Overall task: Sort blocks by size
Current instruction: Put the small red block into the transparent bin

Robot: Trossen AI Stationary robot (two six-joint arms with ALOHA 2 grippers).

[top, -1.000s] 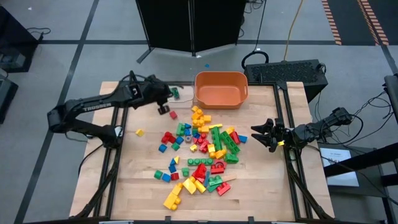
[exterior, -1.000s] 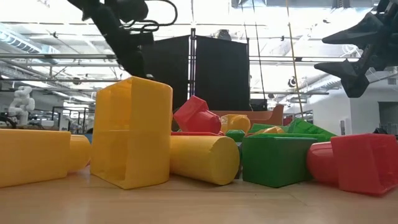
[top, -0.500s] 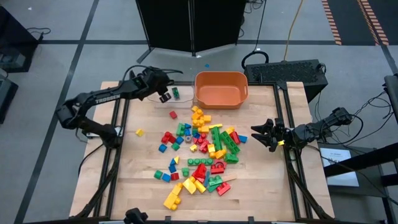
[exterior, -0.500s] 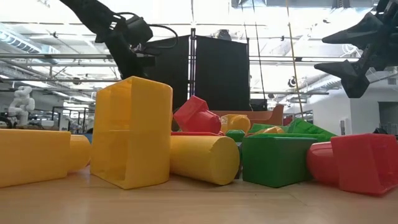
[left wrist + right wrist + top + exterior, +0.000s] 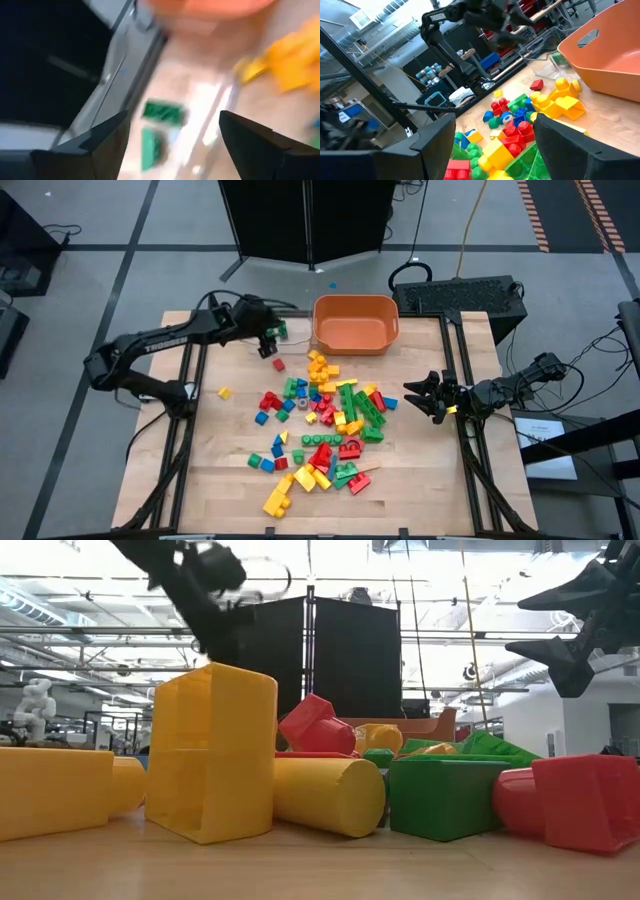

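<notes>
The blocks (image 5: 325, 420), red, yellow, green and blue, lie scattered in a heap on the middle of the wooden table. Two small green blocks (image 5: 162, 111) lie in a clear plastic bin at the far left, beside the orange tub (image 5: 356, 323). My left gripper (image 5: 268, 346) hovers over the table right next to them, pointing slantwise down. It is open, with nothing between its fingers (image 5: 100, 140). A single red block (image 5: 278, 364) lies just nearer than it. My right gripper (image 5: 418, 398) waits at the table's right edge, open and pointing level at the heap (image 5: 520, 125).
A lone yellow block (image 5: 225, 392) lies near the left edge. Big yellow, green and red blocks (image 5: 215, 755) fill the near part of the table in the low view. A black box (image 5: 460, 295) stands behind the far right corner. Bare wood shows at the near left.
My left gripper has swung from beside the red block toward the table's far edge, up to the green blocks, and then come back a little toward the near side. The blocks on the table have stayed in place.
</notes>
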